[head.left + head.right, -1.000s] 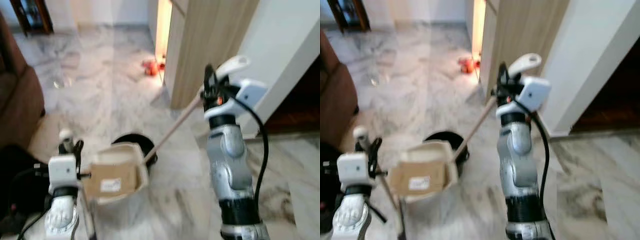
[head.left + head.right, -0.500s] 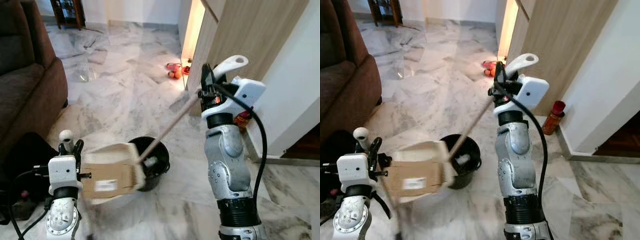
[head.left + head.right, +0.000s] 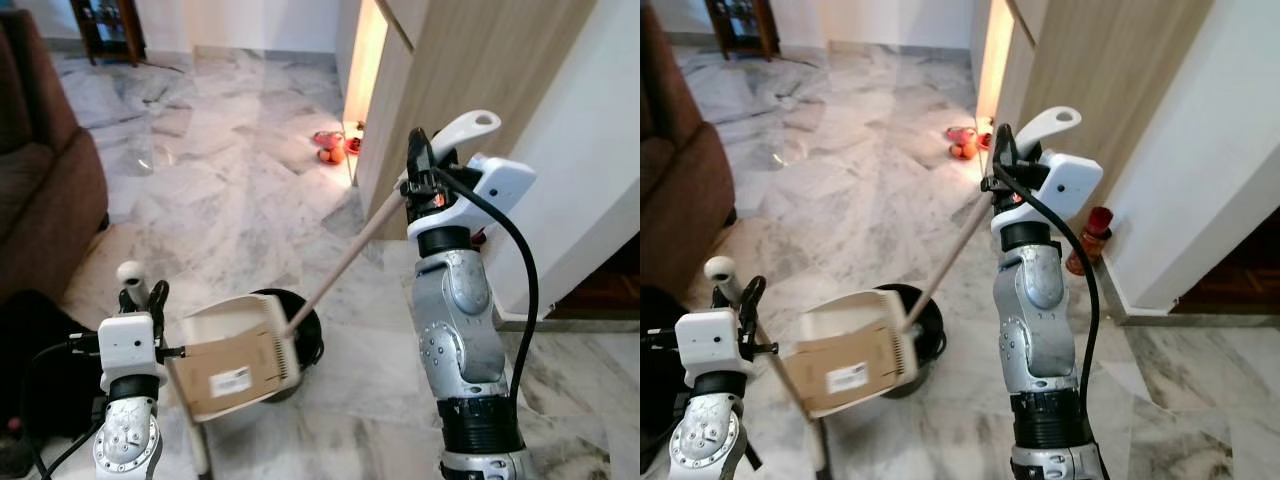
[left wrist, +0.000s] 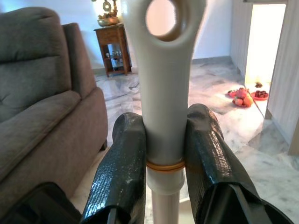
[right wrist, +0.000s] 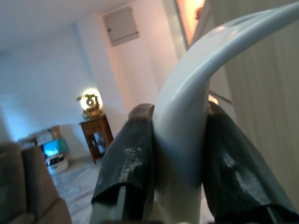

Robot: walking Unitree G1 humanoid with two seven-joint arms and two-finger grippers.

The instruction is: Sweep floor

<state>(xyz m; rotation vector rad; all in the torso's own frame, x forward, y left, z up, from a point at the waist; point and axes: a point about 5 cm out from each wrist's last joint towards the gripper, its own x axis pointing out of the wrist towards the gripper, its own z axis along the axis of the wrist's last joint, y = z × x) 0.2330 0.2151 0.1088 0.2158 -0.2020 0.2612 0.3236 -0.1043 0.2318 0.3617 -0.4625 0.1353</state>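
Note:
My right gripper (image 3: 420, 172) is raised at chest height and shut on the white curved grip (image 5: 187, 121) of a dustpan. Its stick (image 3: 345, 262) slopes down and left to the cream pan by a black bin (image 3: 306, 338) on the marble floor. The pan with a brown face and a white label hangs tilted over the bin's near side. My left gripper (image 3: 140, 296), low at the left, is shut on a broom's white handle (image 4: 163, 93), which has a hole in its end.
A brown sofa (image 3: 40, 210) stands at the left with a black bag (image 3: 30, 350) below it. A wooden panel (image 3: 450, 90) and white wall (image 3: 590, 150) close the right side. Red and orange things (image 3: 328, 148) lie by the lit doorway. A red bottle (image 3: 1086, 240) stands at the wall's foot.
The whole picture has swung and sharpened, so the camera moved. Both grippers keep their hold. The dustpan now tilts more steeply over the bin.

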